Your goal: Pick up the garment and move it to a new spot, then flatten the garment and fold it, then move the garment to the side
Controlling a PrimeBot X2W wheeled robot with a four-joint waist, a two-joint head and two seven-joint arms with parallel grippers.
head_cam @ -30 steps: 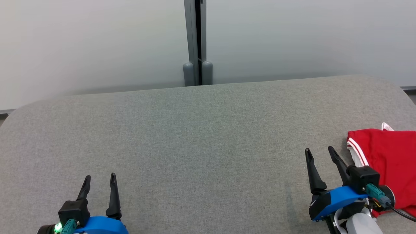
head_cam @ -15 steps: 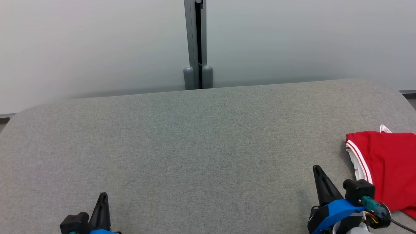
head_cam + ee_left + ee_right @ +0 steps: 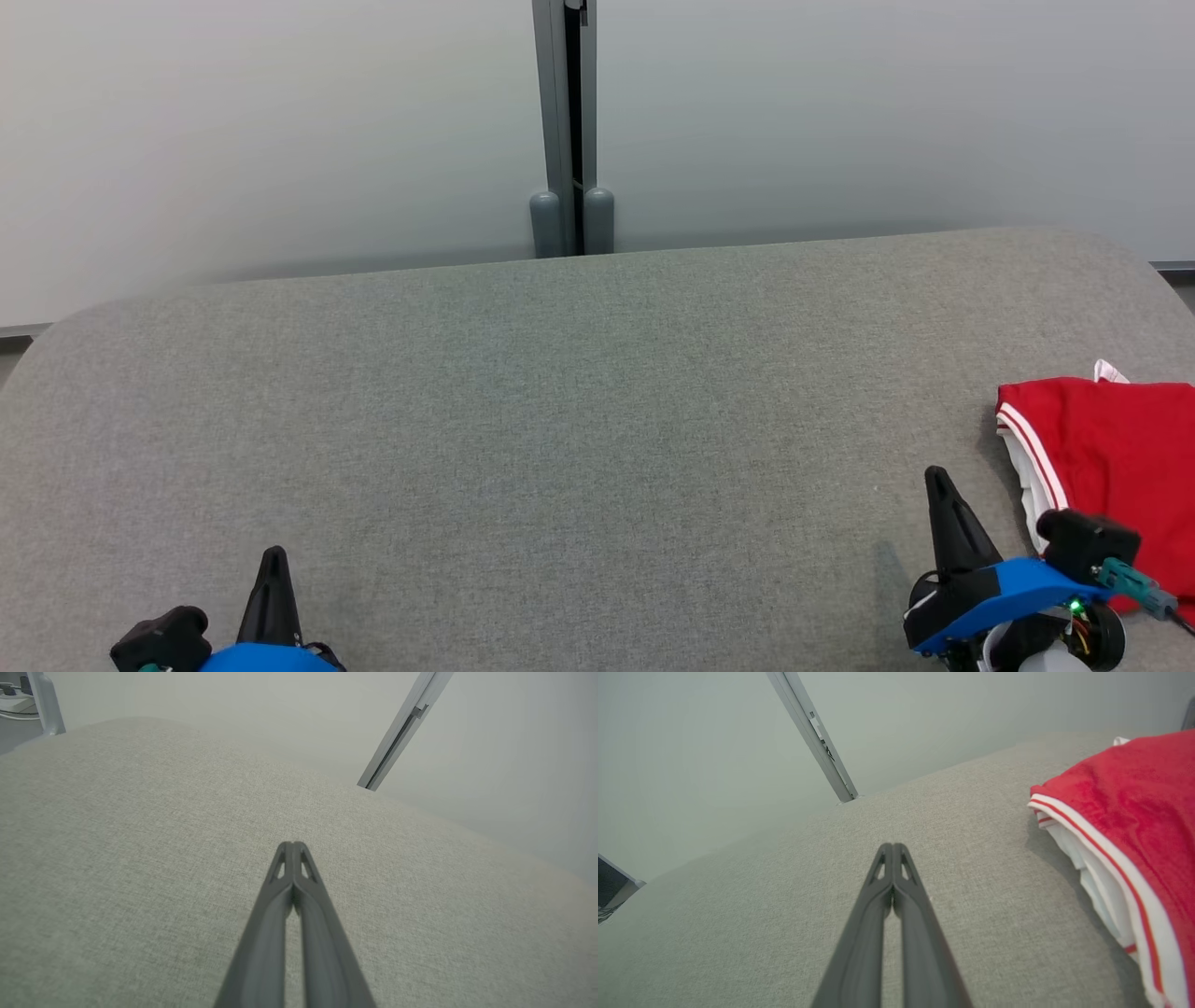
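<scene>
Nearest the robot, the right gripper point(image 3: 937, 478) rests just left of the red garment point(image 3: 1111, 448), apart from the cloth. Its fingers are pressed together on nothing, probably parked because the work looks finished. The left gripper point(image 3: 273, 558) is well apart from the garment across the padded grey table point(image 3: 560, 392), and it is also closed and empty. The white-trimmed garment lies folded at the table's right side, which I judge to be its set-aside spot. Farther back and left of the garment, a grey post point(image 3: 565, 121) stands behind the table.
</scene>
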